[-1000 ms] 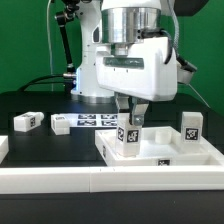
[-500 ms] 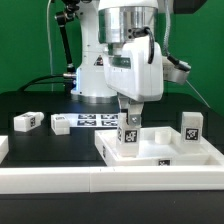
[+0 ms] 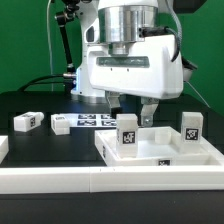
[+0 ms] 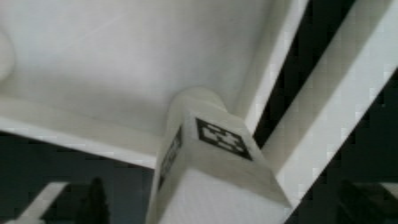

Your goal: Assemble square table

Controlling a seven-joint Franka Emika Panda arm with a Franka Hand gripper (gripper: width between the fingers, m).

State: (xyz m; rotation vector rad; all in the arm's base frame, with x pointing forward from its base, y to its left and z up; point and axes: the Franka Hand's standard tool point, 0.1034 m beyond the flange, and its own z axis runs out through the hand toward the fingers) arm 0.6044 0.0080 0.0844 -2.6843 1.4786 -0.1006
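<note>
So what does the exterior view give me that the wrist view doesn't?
Exterior only: three other leg blocks and the marker board. Wrist only: a close look down that leg's tagged side. Both: the open fingers, and the leg standing upright in the tabletop, close to its rim.

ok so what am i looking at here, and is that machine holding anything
This is a robot arm whose two-finger gripper is building a small table. One picture is from a camera off the arm, the other from a camera on the wrist. The white tray is the tabletop. One leg stands upright in it, below the gripper; a second leg stands toward the exterior view's right. Two loose legs lie on the black table. The gripper is open and holds nothing.
</note>
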